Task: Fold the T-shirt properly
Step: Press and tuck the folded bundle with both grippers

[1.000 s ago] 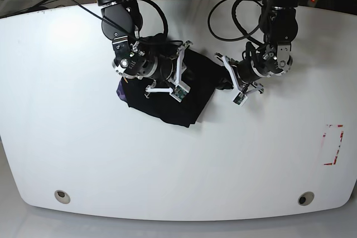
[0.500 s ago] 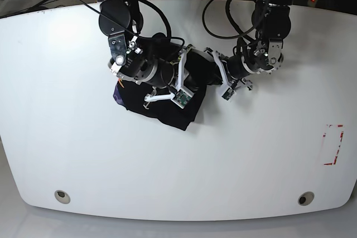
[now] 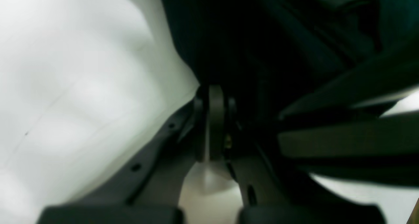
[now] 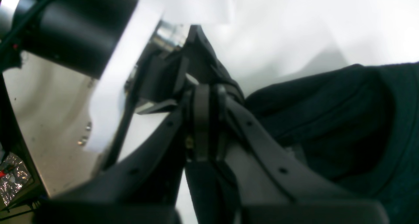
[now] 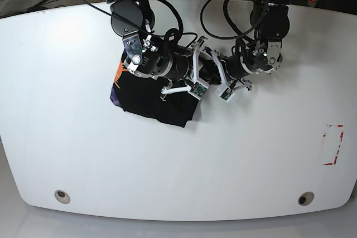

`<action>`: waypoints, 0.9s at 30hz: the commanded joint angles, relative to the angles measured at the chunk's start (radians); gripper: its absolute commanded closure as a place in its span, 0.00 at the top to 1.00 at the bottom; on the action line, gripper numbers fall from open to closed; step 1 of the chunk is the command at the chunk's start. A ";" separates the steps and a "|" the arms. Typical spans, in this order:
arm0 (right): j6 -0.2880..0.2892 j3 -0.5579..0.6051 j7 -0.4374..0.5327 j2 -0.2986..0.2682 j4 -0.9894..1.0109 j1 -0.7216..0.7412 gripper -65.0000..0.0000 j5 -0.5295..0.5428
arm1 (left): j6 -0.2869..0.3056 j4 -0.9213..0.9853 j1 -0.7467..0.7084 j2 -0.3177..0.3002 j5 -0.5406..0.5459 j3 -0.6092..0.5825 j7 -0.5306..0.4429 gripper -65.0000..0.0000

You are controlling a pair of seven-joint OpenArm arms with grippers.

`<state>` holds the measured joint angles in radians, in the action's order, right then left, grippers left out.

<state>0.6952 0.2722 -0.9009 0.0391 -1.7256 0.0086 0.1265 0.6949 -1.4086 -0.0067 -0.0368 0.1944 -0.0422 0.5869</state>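
The black T-shirt (image 5: pixel 148 97) lies bunched on the white table (image 5: pixel 83 149), with its orange and purple graphic (image 5: pixel 117 79) showing at its left edge. My two grippers meet over the shirt's right end. My right gripper (image 5: pixel 205 72) is shut, and black cloth (image 4: pixel 327 119) runs from between its closed fingers (image 4: pixel 202 119). My left gripper (image 5: pixel 214 76) is shut too, its fingers (image 3: pixel 214 119) pressed together at the edge of the dark cloth (image 3: pixel 245 37). The shirt's tag is hidden.
A red and white tape mark (image 5: pixel 333 145) is on the table at the right. Two round holes (image 5: pixel 62 196) (image 5: pixel 304 198) sit near the front edge. Black cables (image 5: pixel 223 9) loop behind the arms at the back.
My left arm has swung right until its gripper meets the right one. The shirt's right part has been drawn in, the bundle is narrower, and the orange graphic now shows at its left edge.
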 commanded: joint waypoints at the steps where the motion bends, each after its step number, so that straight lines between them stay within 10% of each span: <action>1: 0.003 0.003 0.021 0.011 -0.027 0.014 0.08 0.022 | 0.003 -0.068 0.015 0.002 0.021 0.048 -0.031 0.00; 10: 0.003 -0.069 0.018 0.009 -0.127 -0.002 0.58 0.022 | 0.003 -0.151 0.015 -0.035 0.020 0.144 -0.029 0.00; 21: 0.003 -0.393 0.016 -0.002 -0.153 0.055 0.59 0.017 | 0.003 -0.228 0.020 -0.074 0.015 0.114 -0.029 0.00; 27: 0.003 -0.492 0.016 -0.103 -0.053 0.141 0.59 0.017 | 0.003 -0.278 0.023 -0.071 0.014 -0.023 -0.029 0.00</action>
<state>0.6975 -0.2146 -0.9031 -0.0326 -1.8011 0.1165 0.1280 0.6960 -1.6478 -0.0025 -0.1085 0.1875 -0.0391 0.5854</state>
